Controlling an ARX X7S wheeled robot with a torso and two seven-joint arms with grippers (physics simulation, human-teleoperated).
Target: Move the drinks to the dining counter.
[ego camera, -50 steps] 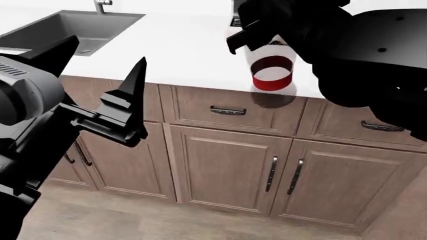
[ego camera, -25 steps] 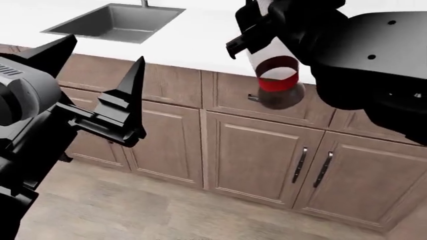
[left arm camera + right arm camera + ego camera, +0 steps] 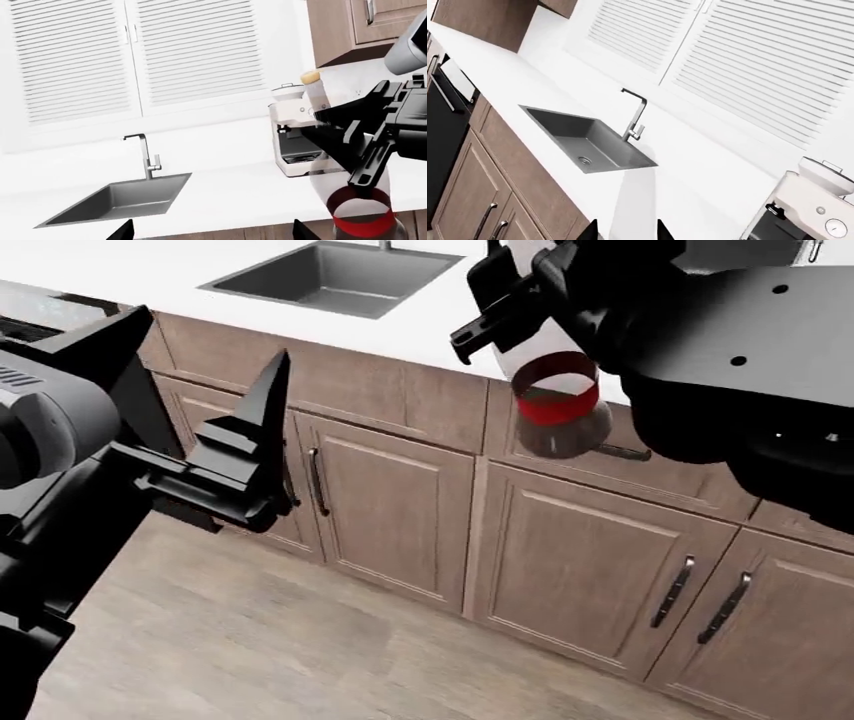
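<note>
A tall clear long-necked bottle (image 3: 550, 390) with a red band hangs in the air in front of the cabinet fronts, clear of the worktop. My right gripper (image 3: 518, 302) is shut on its upper part. From the right wrist, its pale body (image 3: 635, 200) runs between the two fingertips of the right gripper (image 3: 627, 231). The left wrist view shows the bottle (image 3: 360, 215) with its cork top, held by the right gripper (image 3: 373, 140). My left gripper (image 3: 207, 345) is open with nothing in it, to the bottle's left, its tips (image 3: 212, 232) wide apart. The dining counter is out of view.
A white worktop (image 3: 441, 325) with a grey sink (image 3: 334, 275) runs over wooden cabinets (image 3: 400, 510). A faucet (image 3: 143, 155) stands behind the sink and a coffee machine (image 3: 297, 145) beside it. A dark appliance front (image 3: 444, 125) sits at the counter's end. Wooden floor (image 3: 267, 640) lies below.
The sink and worktop have slid right and away in the head view as the robot's view shifted. The bottle stays in the right gripper and now hangs before the cabinets, off the worktop.
</note>
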